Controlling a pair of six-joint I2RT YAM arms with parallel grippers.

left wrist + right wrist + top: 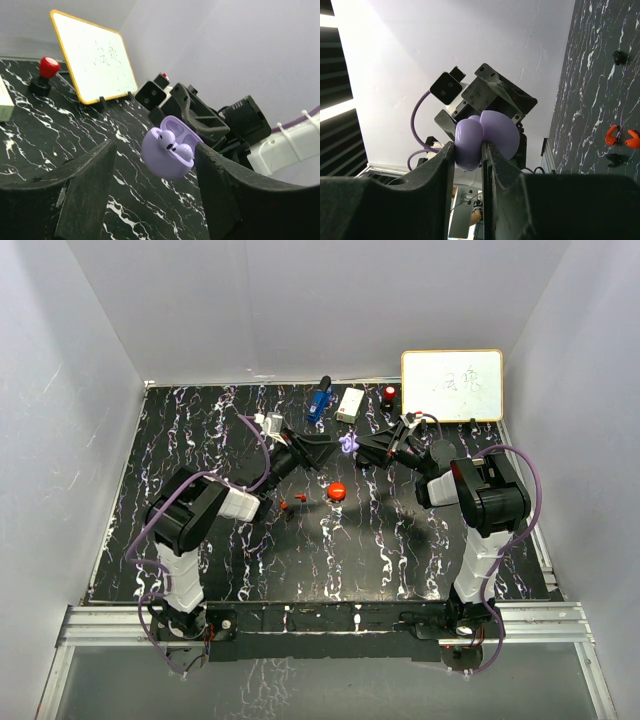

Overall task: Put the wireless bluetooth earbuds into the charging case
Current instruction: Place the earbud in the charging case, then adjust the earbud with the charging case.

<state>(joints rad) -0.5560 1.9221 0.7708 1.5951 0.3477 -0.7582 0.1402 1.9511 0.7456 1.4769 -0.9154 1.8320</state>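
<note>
The case [165, 162] is moulded in smooth, glossy plastic; the fingers [87, 192] are finished matt and grainy (plastic, apparently); the table [400, 560] is faced with faintly shiny marbling.

Lilac charging case [167, 156] aloft, tilted, lid open, lilac earbud [166, 140] seated inside; two red earbuds [611, 135] loose on table [590, 100]
</note>
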